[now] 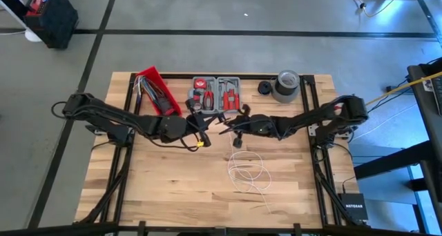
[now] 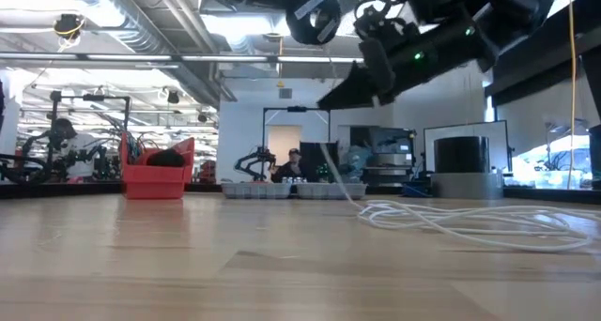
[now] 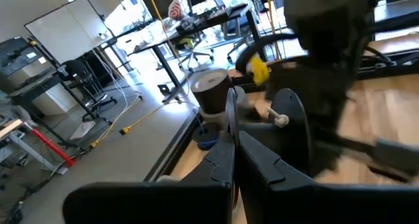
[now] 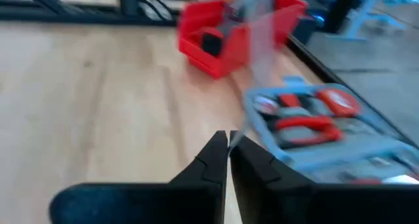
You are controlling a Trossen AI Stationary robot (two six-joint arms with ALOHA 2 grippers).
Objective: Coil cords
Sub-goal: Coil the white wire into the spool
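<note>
Both arms meet over the middle of the wooden table (image 1: pixel 159 188), raised above it. The right gripper (image 1: pixel 238 124) sits just in front of the grey tool case (image 1: pixel 215 92), and its own wrist view shows its two fingers pressed together with a pale strand rising from their tips, so it appears to be pinching the white cord (image 1: pixel 247 172); motion blur makes that hard to confirm. From the gripper the cord drops to the boards and lies in a few loose, uneven loops on the near right part of the table, with a tail running off toward the front edge. In the low view the same loops sprawl flat across the wood.

The left gripper (image 1: pixel 200 120) hovers close beside the right one, its fingers drawn shut; whether anything is caught between them cannot be told. A small yellow piece (image 1: pixel 201 143) hangs just below it. The black cord cannot be picked out in any view.

The red bin (image 1: pixel 157 91) and the grey roll of tape (image 1: pixel 286 85) stand along the far edge.

The coiling looks barely under way: the white cord is lifted at one end but not gathered into a tidy coil, and the black one remains to be found and wound.
</note>
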